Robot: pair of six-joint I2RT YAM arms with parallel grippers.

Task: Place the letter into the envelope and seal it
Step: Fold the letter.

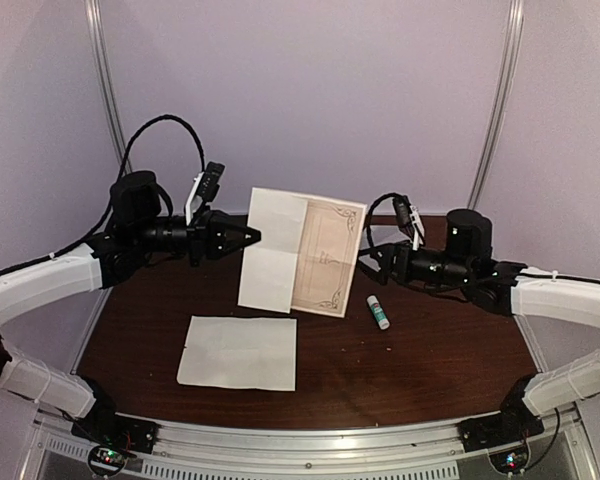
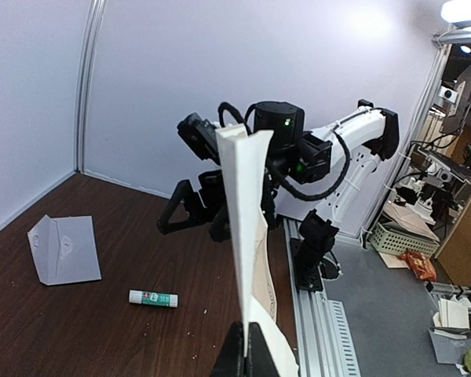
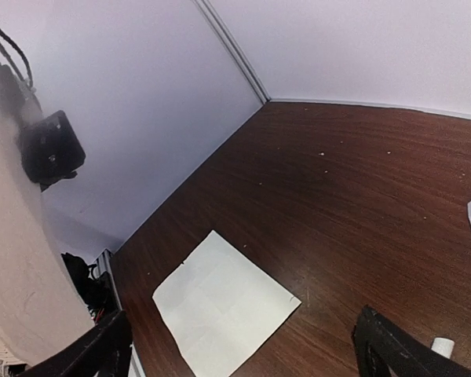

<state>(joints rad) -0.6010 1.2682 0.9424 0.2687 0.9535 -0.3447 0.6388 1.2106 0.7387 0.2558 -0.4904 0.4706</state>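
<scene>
Left hand (image 1: 248,238) clamped on left edge of letter (image 1: 280,250), holding it upright above surface (image 1: 440,350). Letter's white layer is folded over cream ornamented layer. Right hand (image 1: 372,258) jaws wide apart, holding nothing, just beside letter at its 3 o'clock. Envelope (image 2: 67,251) flat on surface, at 10 o'clock from glue stick (image 1: 378,311) in left wrist view. Creased white sheet (image 1: 238,352) flat at letter's 6 o'clock.

dim, lavender-tinted light throughout. a lamp (image 2: 465,11) glares at 1 o'clock in the left wrist view. the letter (image 3: 16,236) blurs at 9 o'clock in the right wrist view; wrist edges bend.
</scene>
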